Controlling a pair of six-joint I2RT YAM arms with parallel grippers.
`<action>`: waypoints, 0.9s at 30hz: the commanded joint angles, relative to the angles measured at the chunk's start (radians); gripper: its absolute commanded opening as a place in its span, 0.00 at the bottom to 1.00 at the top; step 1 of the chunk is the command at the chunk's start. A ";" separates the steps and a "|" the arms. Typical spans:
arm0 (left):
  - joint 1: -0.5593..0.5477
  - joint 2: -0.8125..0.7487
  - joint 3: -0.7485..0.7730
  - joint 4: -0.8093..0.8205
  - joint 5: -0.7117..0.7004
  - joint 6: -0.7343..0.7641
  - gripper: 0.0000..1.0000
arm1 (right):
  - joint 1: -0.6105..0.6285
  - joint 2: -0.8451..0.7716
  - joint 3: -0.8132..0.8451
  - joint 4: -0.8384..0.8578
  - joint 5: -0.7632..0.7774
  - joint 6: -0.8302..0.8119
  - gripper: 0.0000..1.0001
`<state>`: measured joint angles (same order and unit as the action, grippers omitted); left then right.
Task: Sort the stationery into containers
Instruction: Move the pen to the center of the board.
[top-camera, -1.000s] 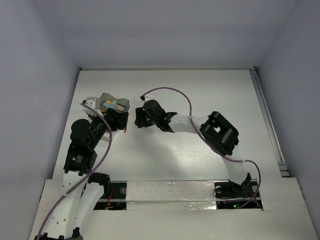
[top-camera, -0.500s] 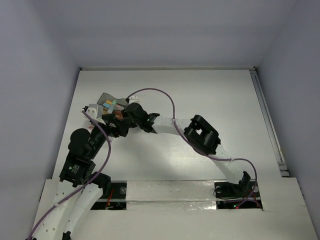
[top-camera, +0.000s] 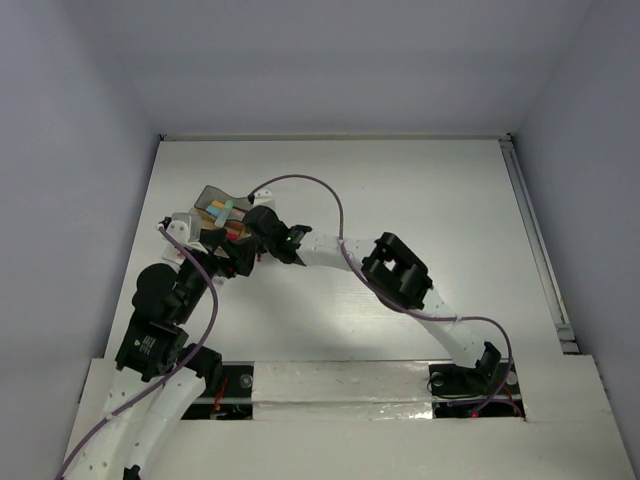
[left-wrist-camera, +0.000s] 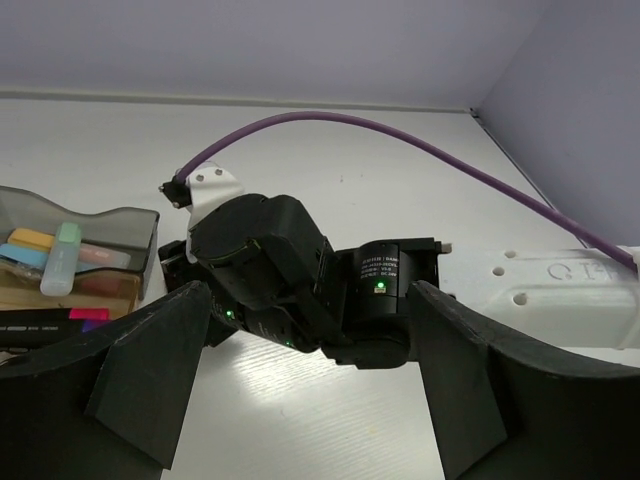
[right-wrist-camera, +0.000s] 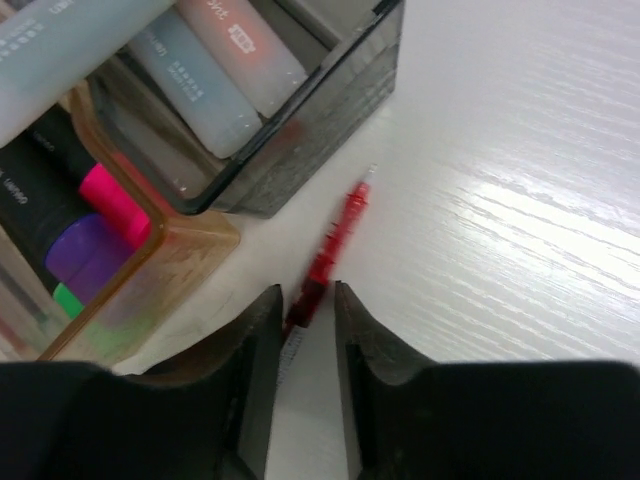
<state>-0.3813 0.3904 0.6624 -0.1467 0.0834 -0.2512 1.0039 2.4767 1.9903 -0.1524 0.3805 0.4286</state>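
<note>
The containers stand at the back left: a clear-grey compartment (top-camera: 215, 197) joined to a tan part (top-camera: 237, 227). In the right wrist view the grey compartment (right-wrist-camera: 330, 110) holds a pale-blue highlighter (right-wrist-camera: 195, 85) and a peach one (right-wrist-camera: 240, 45); the tan part (right-wrist-camera: 170, 270) holds pink and purple items. My right gripper (right-wrist-camera: 306, 300) is shut on a thin red pen (right-wrist-camera: 340, 230), whose tip points at the grey compartment's near corner. My left gripper (left-wrist-camera: 310, 340) is open and empty, just left of the right gripper's body. The left wrist view shows a green highlighter (left-wrist-camera: 62, 258) in the grey compartment (left-wrist-camera: 135, 225).
The right arm (top-camera: 400, 275) reaches across the table's middle to the left, its purple cable (top-camera: 300, 185) looping above it. Both grippers crowd together beside the containers. The left gripper's white cable mount shows left of the containers, near the table's left edge.
My right gripper has moved a little left and down beside the containers. The left arm has drawn back a little toward the near side.
</note>
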 joint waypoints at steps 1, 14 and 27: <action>-0.007 -0.010 0.036 0.016 -0.031 0.010 0.76 | 0.010 0.048 0.013 -0.068 0.077 -0.025 0.28; -0.007 0.053 0.022 0.015 -0.004 -0.019 0.70 | -0.037 -0.207 -0.446 -0.039 0.169 0.027 0.00; 0.002 0.134 0.028 0.039 0.030 -0.019 0.69 | -0.065 -0.524 -0.907 0.045 0.097 0.091 0.11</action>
<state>-0.3843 0.5190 0.6624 -0.1612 0.1013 -0.2676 0.9348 1.9400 1.1393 -0.0402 0.5346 0.5034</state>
